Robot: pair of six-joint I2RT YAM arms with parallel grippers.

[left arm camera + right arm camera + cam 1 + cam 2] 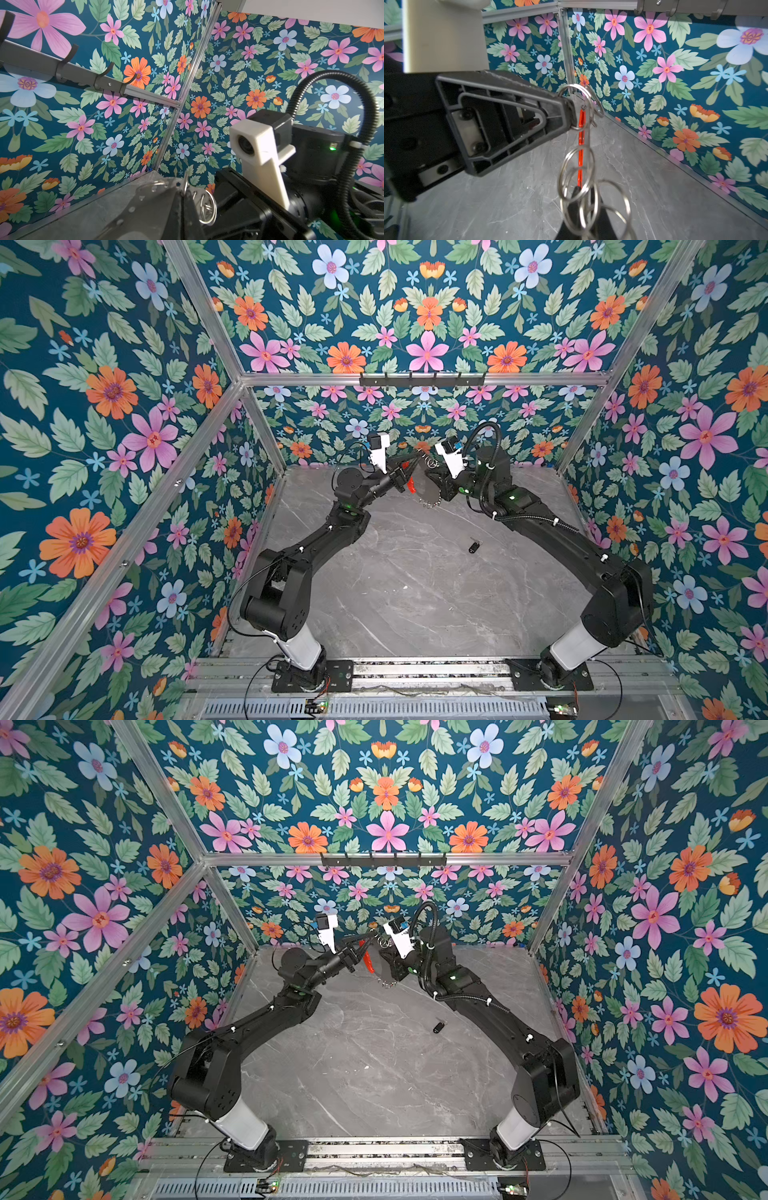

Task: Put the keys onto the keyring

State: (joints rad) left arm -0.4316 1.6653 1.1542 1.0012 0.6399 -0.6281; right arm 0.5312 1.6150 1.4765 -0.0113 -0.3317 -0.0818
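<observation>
The keys (473, 546) are lying near; our left claw (571, 112) and right claw (586, 216) are pinching the far keyring (426, 488); we should be freeing one slowly.

Black keys (473, 547) lie apart from raised keyring (424, 489)

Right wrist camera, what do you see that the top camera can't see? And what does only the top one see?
Only the right wrist view: the left gripper huge and close, jaws shut on the keyring. Only a top view: the black key, lying alone, away from the keyring. Both: the keyring's red bar and the grey table.
</observation>
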